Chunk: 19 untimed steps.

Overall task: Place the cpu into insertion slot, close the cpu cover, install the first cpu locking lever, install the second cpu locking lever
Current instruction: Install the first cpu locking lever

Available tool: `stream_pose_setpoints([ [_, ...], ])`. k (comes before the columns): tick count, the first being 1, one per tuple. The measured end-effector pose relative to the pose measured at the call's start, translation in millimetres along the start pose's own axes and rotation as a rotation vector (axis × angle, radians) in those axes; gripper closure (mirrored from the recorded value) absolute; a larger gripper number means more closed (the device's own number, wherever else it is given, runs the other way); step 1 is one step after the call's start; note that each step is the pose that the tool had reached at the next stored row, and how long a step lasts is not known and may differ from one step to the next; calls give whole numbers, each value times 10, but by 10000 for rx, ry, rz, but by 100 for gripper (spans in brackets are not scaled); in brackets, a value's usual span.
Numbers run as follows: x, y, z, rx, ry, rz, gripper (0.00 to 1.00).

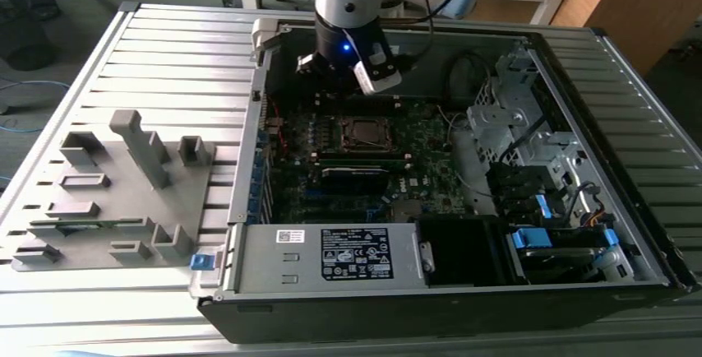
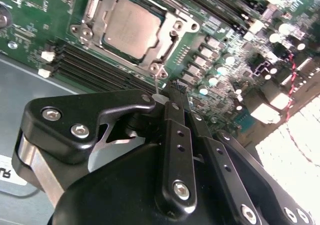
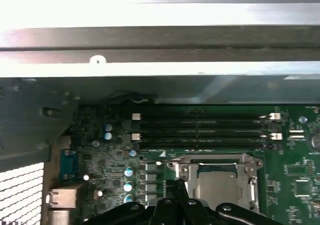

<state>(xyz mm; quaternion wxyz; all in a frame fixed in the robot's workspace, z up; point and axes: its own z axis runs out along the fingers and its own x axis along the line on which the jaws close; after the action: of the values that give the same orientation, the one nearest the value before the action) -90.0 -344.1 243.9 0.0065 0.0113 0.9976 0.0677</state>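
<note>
Okay, cpu (image 2: 132, 27) seated; gripper (image 2: 178, 90) fingers closed, empty. Thin cover (image 2: 102, 12) looks stiff, light: press its free edge.

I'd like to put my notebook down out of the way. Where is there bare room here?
The slatted table is bare between the grey holder block and its far edge, and beside the computer case at the exterior view's right. Inside the case, around the cpu under the arm, it is crowded.
</note>
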Motion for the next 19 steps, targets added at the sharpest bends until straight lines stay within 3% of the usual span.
stream_pose_setpoints([
  [4,44,-1,1,2,-3,0,89],
  [19,45,5,-46,-1,-4,0,89],
])
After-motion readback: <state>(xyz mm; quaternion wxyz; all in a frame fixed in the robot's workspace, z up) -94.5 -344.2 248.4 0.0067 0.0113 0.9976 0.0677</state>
